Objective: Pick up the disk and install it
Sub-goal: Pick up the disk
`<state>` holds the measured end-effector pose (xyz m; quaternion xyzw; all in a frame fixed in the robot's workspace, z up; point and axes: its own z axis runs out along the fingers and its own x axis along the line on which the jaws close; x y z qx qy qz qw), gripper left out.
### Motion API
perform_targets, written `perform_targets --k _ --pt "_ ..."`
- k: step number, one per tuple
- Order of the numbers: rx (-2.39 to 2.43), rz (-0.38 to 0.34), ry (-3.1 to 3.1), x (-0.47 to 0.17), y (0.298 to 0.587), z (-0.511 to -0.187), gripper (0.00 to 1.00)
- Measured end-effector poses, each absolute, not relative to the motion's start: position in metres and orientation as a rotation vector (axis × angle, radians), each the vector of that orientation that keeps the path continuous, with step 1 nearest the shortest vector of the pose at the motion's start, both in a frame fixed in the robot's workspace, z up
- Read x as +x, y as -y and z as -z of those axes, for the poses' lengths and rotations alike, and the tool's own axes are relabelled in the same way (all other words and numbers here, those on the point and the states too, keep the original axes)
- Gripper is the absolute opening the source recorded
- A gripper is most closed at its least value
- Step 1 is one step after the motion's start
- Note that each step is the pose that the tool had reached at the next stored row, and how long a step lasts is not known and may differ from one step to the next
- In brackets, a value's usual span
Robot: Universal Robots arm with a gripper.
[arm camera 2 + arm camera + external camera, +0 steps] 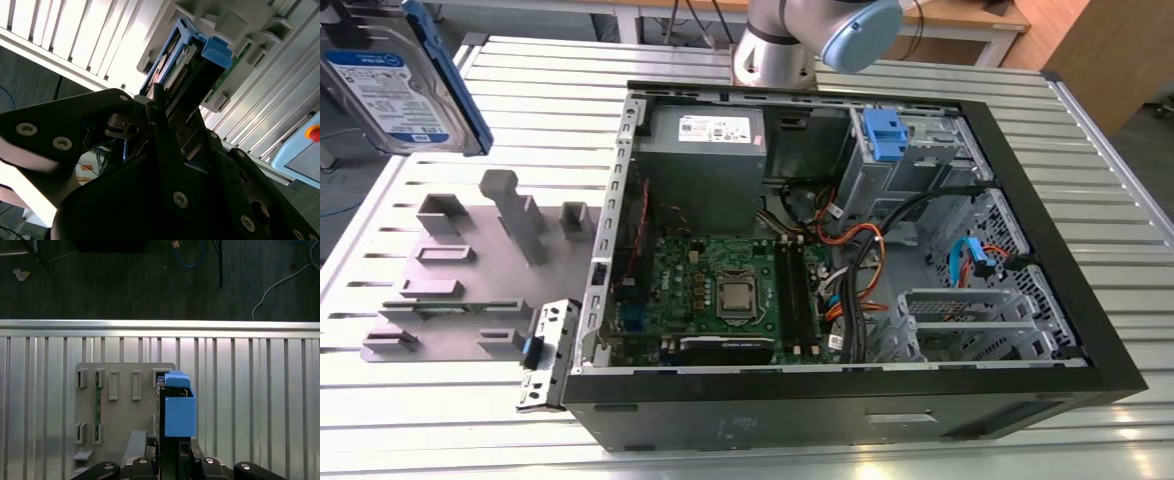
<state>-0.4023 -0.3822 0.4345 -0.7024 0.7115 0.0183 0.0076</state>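
Silver disk (400, 85) with blue rails and end tab, was clamped between the black gripper's (161, 107) closed fingers, hung raised over the grey fixture plate (467, 270), well apart from the open computer case (1070, 300), slatted metal table (427, 425) beneath.

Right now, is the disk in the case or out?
Out: the claw grips the disk above the table, on the exterior view's left of the open case.
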Motion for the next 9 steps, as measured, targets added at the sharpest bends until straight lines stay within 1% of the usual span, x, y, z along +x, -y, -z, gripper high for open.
perform_targets --k 9 --pt "-2.196 -0.057 -2.225 -0.4023 0.3822 -0.4442 0.35"
